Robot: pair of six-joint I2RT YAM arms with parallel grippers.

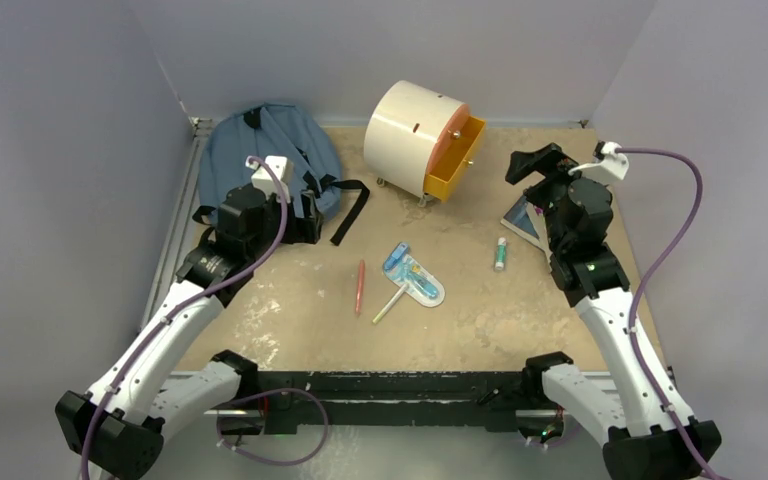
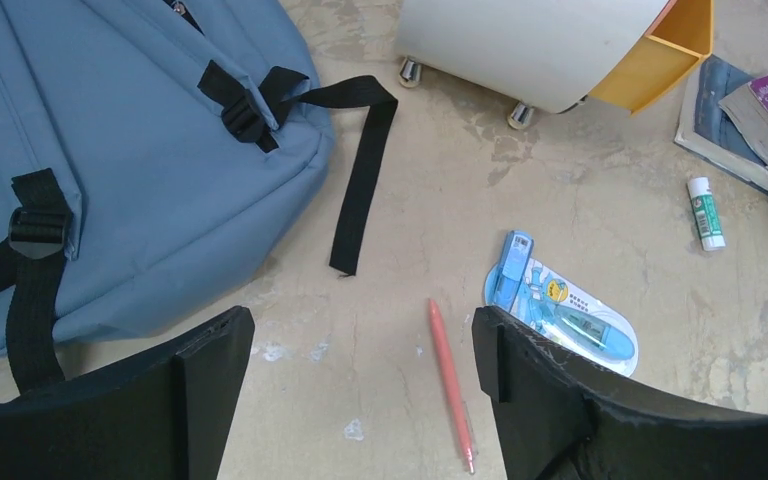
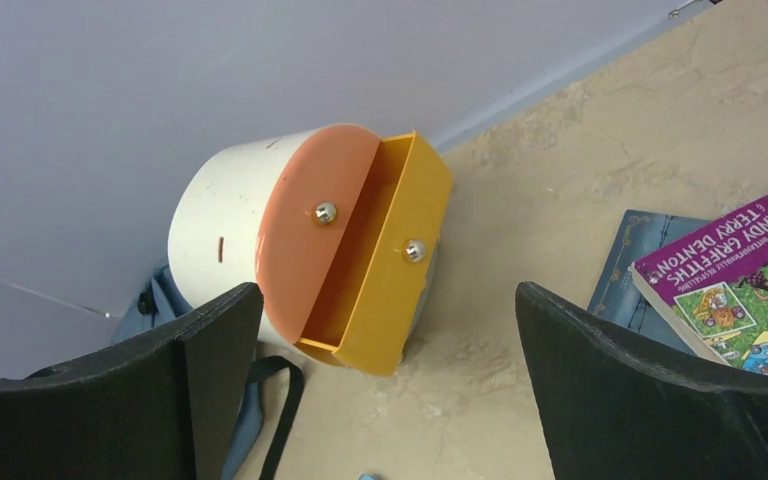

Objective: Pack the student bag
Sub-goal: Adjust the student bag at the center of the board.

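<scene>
The slate-blue student bag (image 1: 265, 150) lies flat at the back left, black straps trailing toward the middle; in the left wrist view the student bag (image 2: 130, 150) fills the upper left. My left gripper (image 1: 307, 215) hovers at its near right edge, open and empty (image 2: 360, 330), above bare table. A red pen (image 1: 359, 287) lies mid-table, just inside the right finger (image 2: 520, 380). My right gripper (image 1: 535, 165) is raised at the back right, open and empty (image 3: 388, 300), facing the cabinet.
A cream cylindrical cabinet (image 1: 415, 135) with its orange drawer (image 1: 455, 160) pulled open stands at the back centre. A blue correction-tape pack (image 1: 415, 278), a pale green pen (image 1: 387, 305) and a glue stick (image 1: 500, 254) lie mid-table. Books (image 1: 523, 218) lie under the right arm.
</scene>
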